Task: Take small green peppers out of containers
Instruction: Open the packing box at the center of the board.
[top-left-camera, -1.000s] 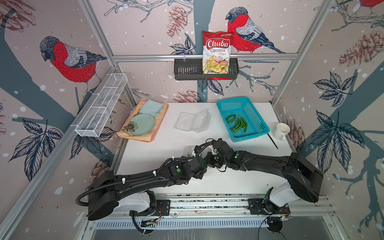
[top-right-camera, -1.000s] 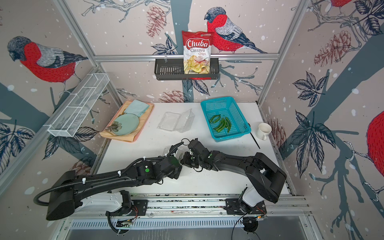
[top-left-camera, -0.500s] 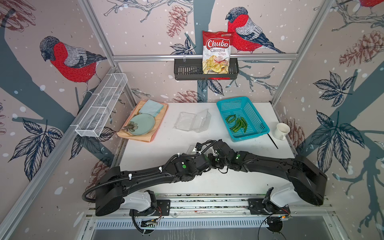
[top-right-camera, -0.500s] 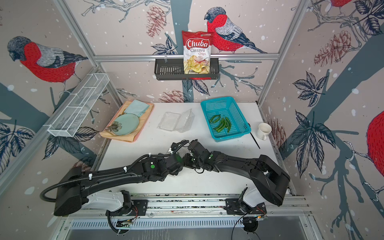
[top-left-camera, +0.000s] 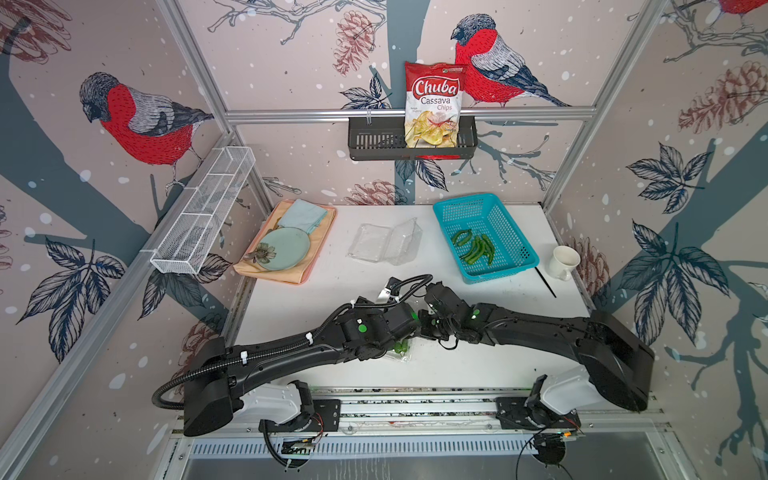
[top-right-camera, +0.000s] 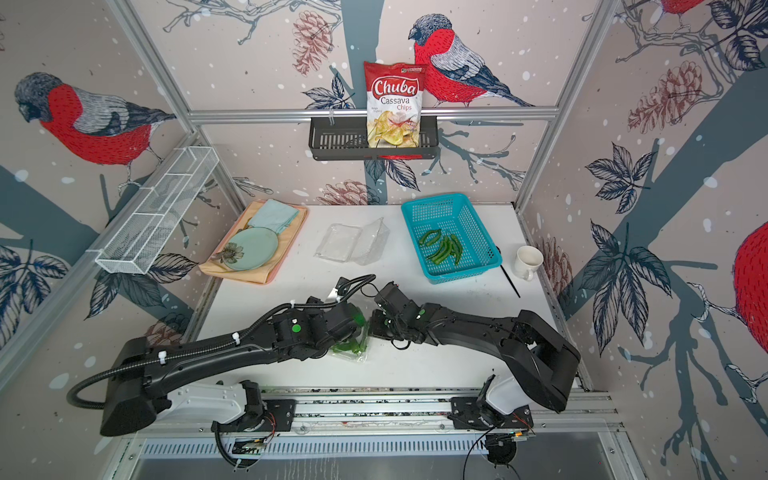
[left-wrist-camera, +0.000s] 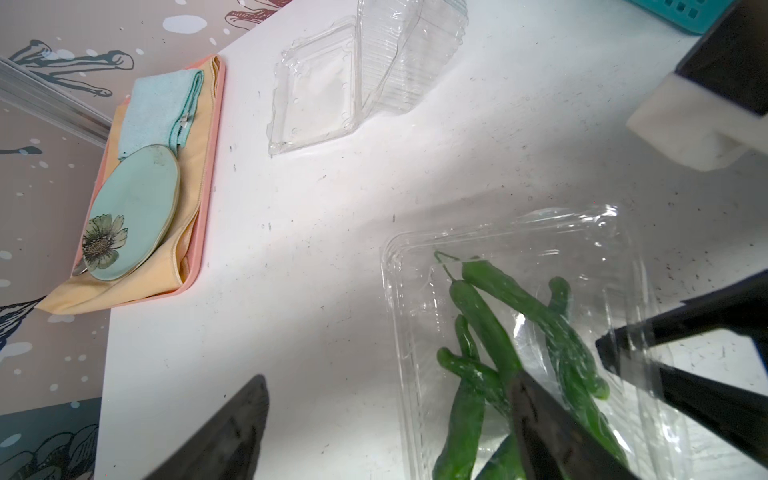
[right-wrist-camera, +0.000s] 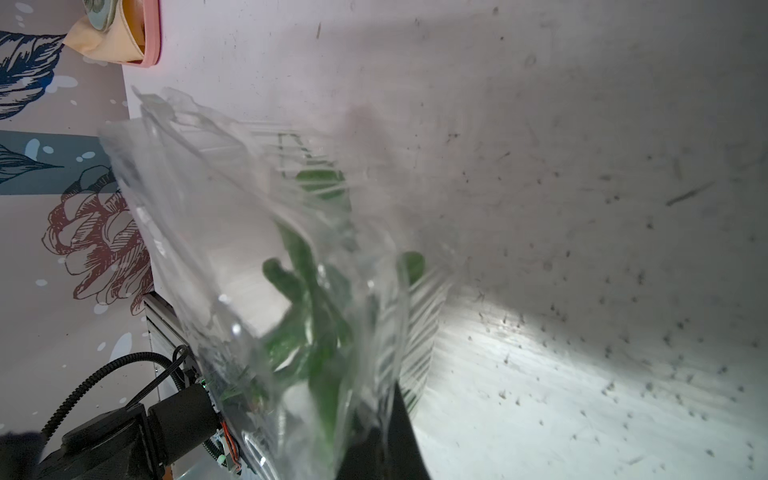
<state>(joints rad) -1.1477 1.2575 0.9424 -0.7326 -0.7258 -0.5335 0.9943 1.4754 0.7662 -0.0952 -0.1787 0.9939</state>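
Note:
A clear container (left-wrist-camera: 519, 332) lies near the table's front middle with several small green peppers (left-wrist-camera: 482, 324) in it; in both top views it shows green under my left wrist (top-left-camera: 401, 347) (top-right-camera: 349, 347). My left gripper (left-wrist-camera: 386, 432) is open, both fingers held well above the container and the peppers. My right gripper (right-wrist-camera: 374, 440) is shut on the container's raised lid (right-wrist-camera: 257, 257); its fingers (left-wrist-camera: 685, 353) pinch the plastic. A second container (top-left-camera: 384, 243) lies open farther back with nothing in it. More peppers (top-left-camera: 476, 249) lie in the turquoise basket (top-left-camera: 511, 232).
A pink tray (top-left-camera: 286, 245) with a plate and folded cloth lies at the back left. A white cup (top-left-camera: 563, 262) and a thin black stick (top-left-camera: 545, 282) are by the right edge. A wire shelf (top-left-camera: 203, 212) and a black wall rack (top-left-camera: 374, 141) with a chips bag hang above.
My left wrist has shifted a little over the near container and its jaws have narrowed slightly. The right gripper has kept its hold on the lid.

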